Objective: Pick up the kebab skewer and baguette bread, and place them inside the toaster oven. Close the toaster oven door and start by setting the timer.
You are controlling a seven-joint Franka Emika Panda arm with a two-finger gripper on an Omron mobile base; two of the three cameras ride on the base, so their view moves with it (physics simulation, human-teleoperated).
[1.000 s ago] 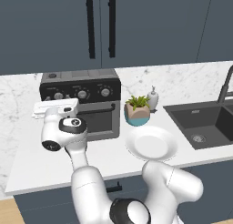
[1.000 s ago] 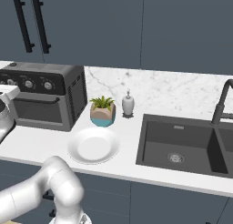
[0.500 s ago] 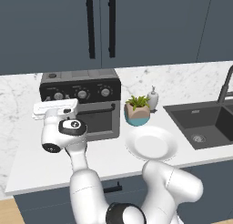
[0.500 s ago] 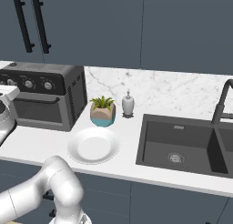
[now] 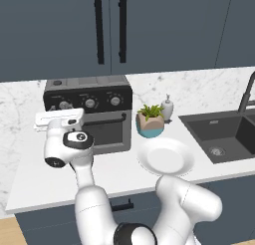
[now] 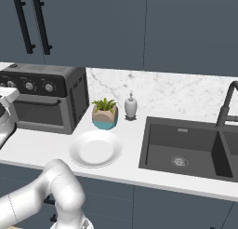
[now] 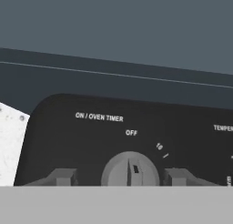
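Gripper (image 7: pixel 120 176) sat right at the black top panel of the boxy grey toaster oven (image 5: pixel 89 114), and in the hand view we saw its two dark fingertips (image 7: pixel 63 176) spread apart, one on each side of the round grey timer knob (image 7: pixel 130 170) under the white label "ON / OVEN TIMER", not pinching it as far as we could tell. Knob pointer stood roughly upright below the "OFF" mark. From the left base view we saw the white arm rising from the lower right, its hand (image 5: pixel 59 118) held level against the left end of the knob row, the leftmost knob still visible just above it, with two other knobs visible to the right. We saw the grey-framed toaster oven door (image 5: pixel 105 131) with its dark glass window and black bar handle standing upright and shut. Oven stood on the white marble counter (image 5: pixel 119 169) by the wall. We could not make out the skewer or the loaf through the glass. Round white plate (image 6: pixel 95 148) lay bare on the counter in front of a small green plant in a tan and teal pot (image 6: pixel 105 114), with a small white soap bottle (image 6: pixel 131 106) just beside the pot. Dark sink basin (image 6: pixel 183 148) and black tap (image 6: pixel 228 107) were further right, well apart from the oven.
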